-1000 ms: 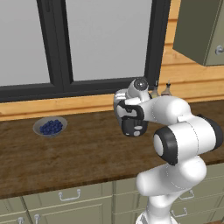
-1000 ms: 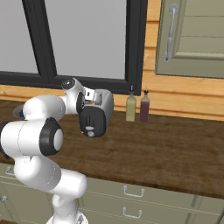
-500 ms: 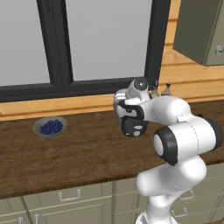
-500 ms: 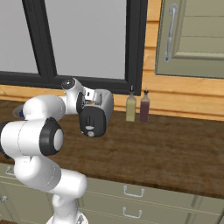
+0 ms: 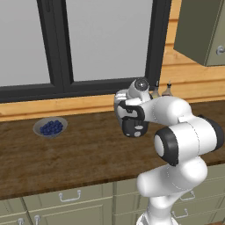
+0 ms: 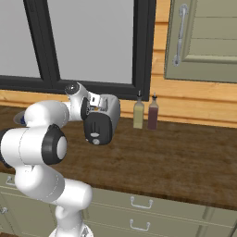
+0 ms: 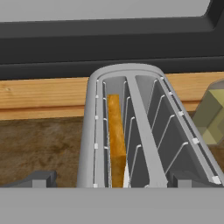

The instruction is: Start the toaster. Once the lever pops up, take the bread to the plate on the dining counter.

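Observation:
The silver-white toaster [image 7: 127,76] stands on the wooden counter under the window, seen from above in the hand view. A tan slice of bread [image 7: 116,135] sits deep in its left slot; the right slot holds nothing. My gripper [image 7: 111,180] hovers just above the toaster's near end, open, with one dark fingertip [image 7: 38,178] left of the body and the other over the right slot. From the base, the hand [image 6: 90,105] covers the toaster [image 6: 110,111] above its black end panel [image 6: 97,128]. The lever there is too small to read. The plate and the dining counter are out of view.
A small grey bowl of blue berries [image 5: 50,127] sits on the counter to the left. Two bottles [image 6: 138,112] [image 6: 152,114] stand against the wall right of the toaster, the olive one [image 7: 212,116] close to its far right. A wall cabinet [image 6: 203,39] hangs above right.

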Tool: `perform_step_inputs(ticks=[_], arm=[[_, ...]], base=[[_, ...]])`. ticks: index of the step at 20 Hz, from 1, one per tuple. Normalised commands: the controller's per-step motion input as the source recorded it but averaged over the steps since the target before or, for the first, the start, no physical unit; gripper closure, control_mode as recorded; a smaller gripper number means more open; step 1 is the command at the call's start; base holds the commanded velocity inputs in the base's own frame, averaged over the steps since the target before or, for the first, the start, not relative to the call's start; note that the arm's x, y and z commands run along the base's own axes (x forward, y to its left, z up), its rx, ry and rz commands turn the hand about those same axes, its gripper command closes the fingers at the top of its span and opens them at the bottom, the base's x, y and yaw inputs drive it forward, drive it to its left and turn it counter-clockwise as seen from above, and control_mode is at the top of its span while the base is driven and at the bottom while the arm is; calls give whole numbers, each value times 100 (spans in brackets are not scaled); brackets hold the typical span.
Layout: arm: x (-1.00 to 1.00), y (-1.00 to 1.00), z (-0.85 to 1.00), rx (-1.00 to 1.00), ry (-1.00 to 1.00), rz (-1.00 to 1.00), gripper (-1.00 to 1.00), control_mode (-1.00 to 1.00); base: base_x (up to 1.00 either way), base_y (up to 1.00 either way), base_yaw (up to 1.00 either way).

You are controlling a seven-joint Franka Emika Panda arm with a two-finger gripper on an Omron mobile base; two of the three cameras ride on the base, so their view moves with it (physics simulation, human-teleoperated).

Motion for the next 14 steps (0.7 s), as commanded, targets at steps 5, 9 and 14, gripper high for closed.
perform_step_inputs(ticks=[5,9,14], arm=[[0,0,0,0,0,0,-100,-100],[0,0,0,0,0,0,-100,-100],[0,0,0,0,0,0,-100,-100]], base=[[0,0,0],[0,0,0],[0,0,0]])
